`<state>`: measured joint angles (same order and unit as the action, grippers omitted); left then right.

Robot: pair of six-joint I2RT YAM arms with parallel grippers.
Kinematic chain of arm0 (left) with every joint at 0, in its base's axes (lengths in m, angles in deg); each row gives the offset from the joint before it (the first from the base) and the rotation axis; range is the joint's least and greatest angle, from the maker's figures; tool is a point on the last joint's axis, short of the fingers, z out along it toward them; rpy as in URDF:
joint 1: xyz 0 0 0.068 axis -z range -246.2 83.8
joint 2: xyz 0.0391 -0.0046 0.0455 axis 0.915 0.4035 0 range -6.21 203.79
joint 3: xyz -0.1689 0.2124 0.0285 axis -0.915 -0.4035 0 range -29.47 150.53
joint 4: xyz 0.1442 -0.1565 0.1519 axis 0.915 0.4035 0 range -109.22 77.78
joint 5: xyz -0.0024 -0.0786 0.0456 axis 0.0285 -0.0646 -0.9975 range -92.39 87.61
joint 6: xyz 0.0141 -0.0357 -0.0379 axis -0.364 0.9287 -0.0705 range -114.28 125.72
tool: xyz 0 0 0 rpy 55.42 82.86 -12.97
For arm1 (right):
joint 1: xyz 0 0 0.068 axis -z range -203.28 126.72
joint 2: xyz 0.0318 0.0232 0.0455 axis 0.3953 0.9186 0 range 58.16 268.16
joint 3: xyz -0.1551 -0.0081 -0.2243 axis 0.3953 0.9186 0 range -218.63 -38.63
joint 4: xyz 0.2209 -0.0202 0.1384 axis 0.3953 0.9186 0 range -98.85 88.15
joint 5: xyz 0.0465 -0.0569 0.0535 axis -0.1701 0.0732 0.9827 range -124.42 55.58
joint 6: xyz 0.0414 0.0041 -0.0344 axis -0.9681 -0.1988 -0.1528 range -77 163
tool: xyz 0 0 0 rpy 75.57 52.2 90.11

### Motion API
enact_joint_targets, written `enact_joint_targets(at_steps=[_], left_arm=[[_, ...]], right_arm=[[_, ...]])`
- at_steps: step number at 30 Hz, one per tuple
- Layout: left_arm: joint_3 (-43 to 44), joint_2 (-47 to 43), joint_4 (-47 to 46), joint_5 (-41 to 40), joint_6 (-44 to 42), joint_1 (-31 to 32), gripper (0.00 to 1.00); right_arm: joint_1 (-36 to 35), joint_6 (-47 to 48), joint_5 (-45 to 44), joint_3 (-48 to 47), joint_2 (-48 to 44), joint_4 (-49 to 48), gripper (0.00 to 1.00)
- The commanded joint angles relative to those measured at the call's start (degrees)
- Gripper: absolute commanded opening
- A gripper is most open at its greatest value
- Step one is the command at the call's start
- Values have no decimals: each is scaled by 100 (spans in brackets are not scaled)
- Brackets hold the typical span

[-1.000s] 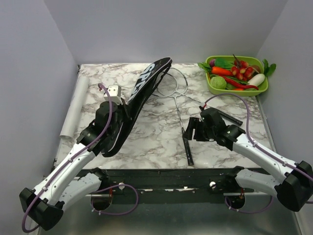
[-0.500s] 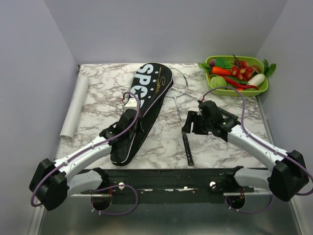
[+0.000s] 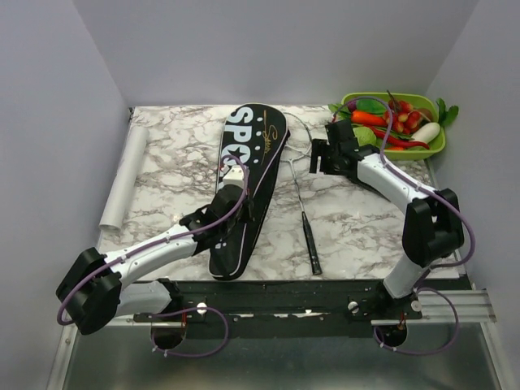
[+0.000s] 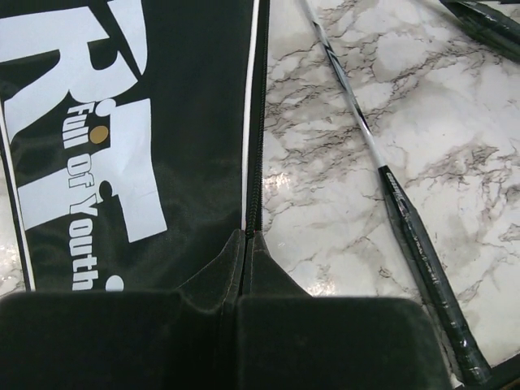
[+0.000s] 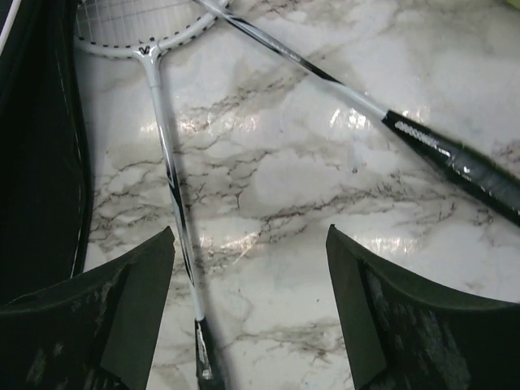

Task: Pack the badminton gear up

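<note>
At centre frame your left gripper [image 3: 242,201], clamped on the cover [image 3: 248,142], holds its edge up off the table; right gripper [image 3: 317,157], fingers apart, is moving above the table.

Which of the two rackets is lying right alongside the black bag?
The racket whose handle runs parallel to the black cover; the other racket slants away from it.

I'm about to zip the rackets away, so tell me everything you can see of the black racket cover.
The cover is a long black teardrop of soft-looking fabric with white lettering, smaller "Full of Youth" print, white piping and a zip seam along its right edge. It lies on the marble table, wide end far from the arms, narrow end near. The left gripper has its jaws shut on that seam toward the narrow end.
</note>
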<state>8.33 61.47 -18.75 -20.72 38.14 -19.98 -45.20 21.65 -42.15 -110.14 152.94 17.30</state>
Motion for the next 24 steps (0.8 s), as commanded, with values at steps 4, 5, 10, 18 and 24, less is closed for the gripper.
enact_joint_targets(at_steps=[4,5,10,18,24], left_arm=[[245,8,-460,303,-78,72,0],[228,-9,-486,312,-87,72,0],[17,-176,-618,330,-61,72,0],[17,-141,-671,400,-131,63,0],[34,-141,-689,532,-149,63,0]], right_arm=[[3,606,1596,-532,217,-118,83],[-6,518,1886,-296,112,-215,83],[-41,-676,3530,277,-337,-935,83],[-866,-2267,3919,418,-101,-1815,83],[-1061,-2629,3725,129,530,-2158,83]])
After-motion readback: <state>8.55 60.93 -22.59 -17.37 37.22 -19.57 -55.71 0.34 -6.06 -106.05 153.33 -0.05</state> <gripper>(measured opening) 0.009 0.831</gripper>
